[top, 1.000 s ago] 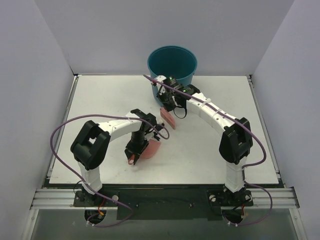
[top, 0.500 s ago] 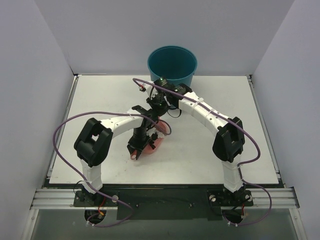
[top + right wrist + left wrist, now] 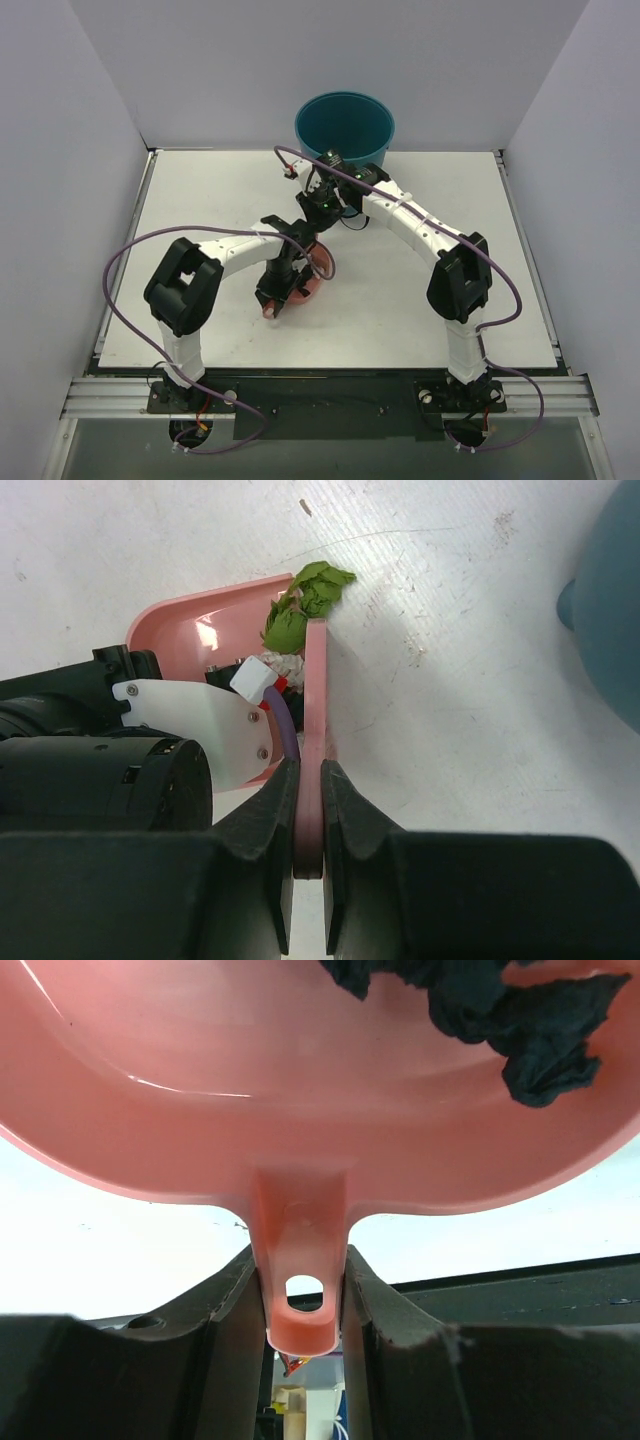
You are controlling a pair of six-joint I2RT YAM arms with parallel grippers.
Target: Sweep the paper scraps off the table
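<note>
Up close, the paper scraps [image 3: 300,600] lie inside a pink dustpan [image 3: 185,630]. In the right wrist view, crumpled green bits and a small white piece sit at the pan's open lip. In the left wrist view, a clump of black paper [image 3: 525,1020] rests on the pan's floor. A pink brush [image 3: 314,710], seen edge-on, stands along that lip, touching the green bits and closing them in. The right gripper [image 3: 308,770] is clamped on the brush, one finger pressed to each flat side. The left gripper [image 3: 298,1290] grips the dustpan's handle [image 3: 300,1250], its two dark fingers tight against the stem on either side of the hanging hole. Whether the pan lies flat on the table [image 3: 450,730] or is tipped cannot be told from these views. From above, the two arms meet near the middle of the white table [image 3: 200,200], the left gripper [image 3: 281,285] with the dustpan [image 3: 310,288] on the near side and the right gripper [image 3: 318,208] just beyond it. A teal bucket [image 3: 345,125] stands at the table's far edge, close behind the right arm's wrist, and its curved side shows at the right margin of the right wrist view. Purple cables [image 3: 120,260] loop from each arm's base, and grey walls [image 3: 70,150] enclose the table on three sides.
</note>
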